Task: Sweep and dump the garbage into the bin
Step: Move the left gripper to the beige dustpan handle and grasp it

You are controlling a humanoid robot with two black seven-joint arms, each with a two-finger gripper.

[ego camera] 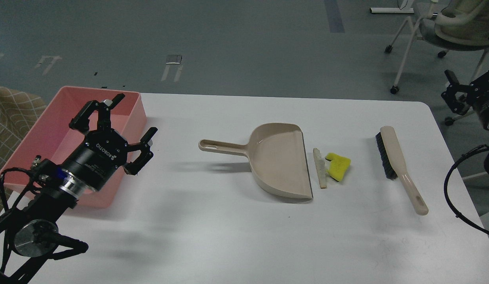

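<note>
Beige dustpan [278, 161] lies between pink bin [51, 130] and garbage [332, 166]; brush [398, 165] beyond. Left gripper [135, 118] jaws open; right gripper [451, 88] jaws unclear.

Open desk up front, clutter across the middle

The white desk [212, 236] lies bare along its near edge; between the pink plastic tub [51, 130] and the beige long-handled dustpan [276, 161] runs a wide gap, while a narrower lane separates the yellow spongy chunk [339, 166] from the beige black-bristled brush [398, 165].
</note>
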